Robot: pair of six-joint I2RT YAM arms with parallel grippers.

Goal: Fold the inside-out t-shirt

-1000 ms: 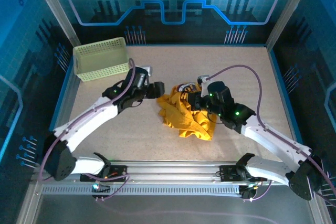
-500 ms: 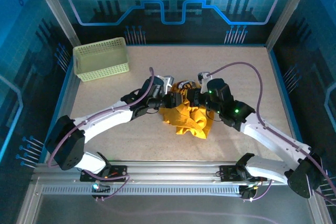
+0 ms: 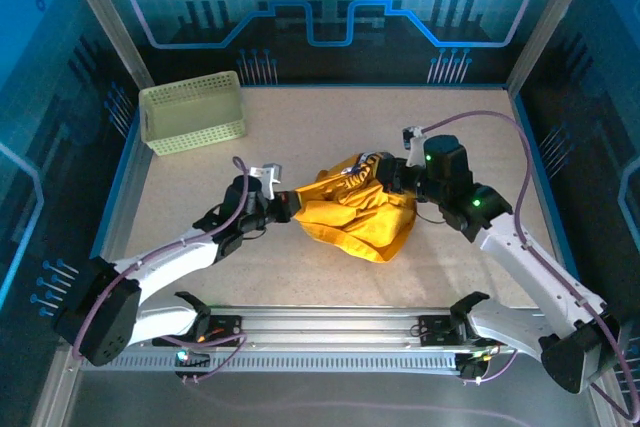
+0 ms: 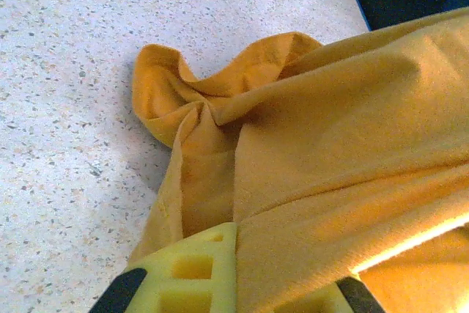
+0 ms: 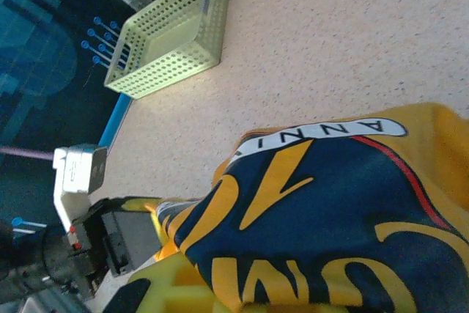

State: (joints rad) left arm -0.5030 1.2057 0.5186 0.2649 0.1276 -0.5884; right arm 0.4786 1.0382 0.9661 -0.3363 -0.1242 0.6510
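Two pinches are holding the t-shirt [image 3: 352, 223] mid-frame: left gripper [image 3: 287, 207] is squeezing its left edge, right gripper [image 3: 387, 174] its upper right part

Mustard t-shirt [image 4: 330, 144] in left gripper [image 4: 253, 285]

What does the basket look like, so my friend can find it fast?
Look at the far left corner of the speckled table. The basket sits there, apart from the shirt in the middle. It is a stiff, pale green box full of little holes, while the shirt is soft and yellow.
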